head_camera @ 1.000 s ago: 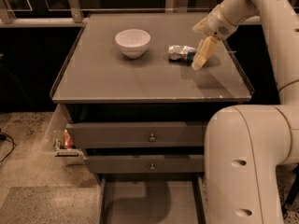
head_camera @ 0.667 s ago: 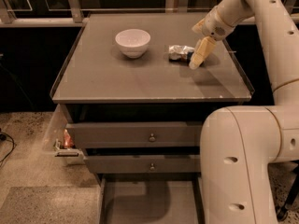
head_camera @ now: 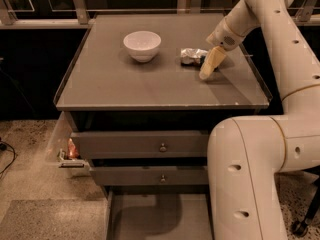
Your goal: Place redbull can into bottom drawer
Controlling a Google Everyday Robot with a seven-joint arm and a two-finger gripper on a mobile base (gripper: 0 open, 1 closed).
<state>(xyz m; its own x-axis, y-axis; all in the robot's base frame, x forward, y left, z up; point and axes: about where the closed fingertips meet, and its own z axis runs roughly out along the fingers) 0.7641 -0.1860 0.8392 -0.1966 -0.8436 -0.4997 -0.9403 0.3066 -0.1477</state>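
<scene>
The redbull can (head_camera: 192, 55), crumpled silver and blue, lies on its side on the grey tabletop (head_camera: 150, 86), right of the white bowl (head_camera: 142, 45). My gripper (head_camera: 208, 65) comes down from the upper right and sits right against the can's right end, its tip touching or just above the tabletop. The bottom drawer (head_camera: 150, 219) is pulled out below the cabinet front, a flat grey tray with nothing showing in it; my arm's lower body covers its right part.
Two grey drawers with round knobs (head_camera: 162, 147) sit above the bottom drawer. A clear side bin (head_camera: 67, 151) with small items hangs on the cabinet's left. My large white arm link (head_camera: 250, 184) fills the lower right. A railing runs behind the table.
My gripper has shifted slightly left and down, closer to the can's right end. The can and the bowl have not moved.
</scene>
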